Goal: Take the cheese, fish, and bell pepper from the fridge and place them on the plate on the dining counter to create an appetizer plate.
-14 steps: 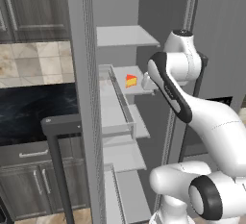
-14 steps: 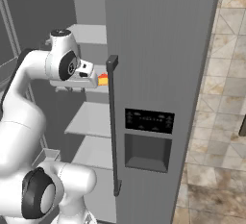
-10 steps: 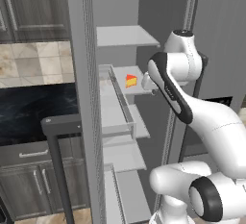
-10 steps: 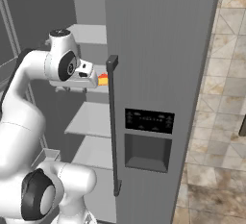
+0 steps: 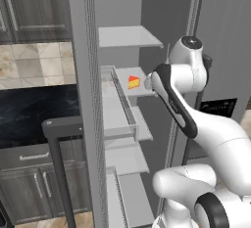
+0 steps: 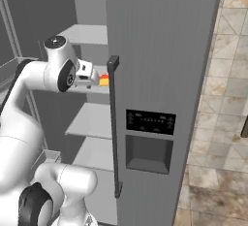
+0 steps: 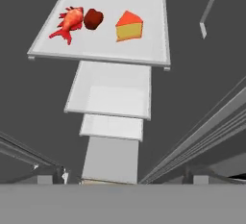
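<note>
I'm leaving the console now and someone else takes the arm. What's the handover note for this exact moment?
Gripper: at the fridge's open side, above the shelf, holding nothing; whether its fingers are open or shut can't be told.
Cheese, bell pepper and fish: all on that shelf, fish and pepper close together, cheese apart.
Done: fridge open, arm at the shelf.
Left: grasp each item and carry all three to the plate.

You see an orange-yellow cheese [image 7: 129, 26] with a red rind, a red-orange fish [image 7: 68, 21] and a dark-red pepper [image 7: 93, 18] on a pale grey shelf [image 7: 103, 52]. The fridge [image 6: 160, 50] is grey steel; its dispenser panel [image 6: 150, 121] is black.
</note>
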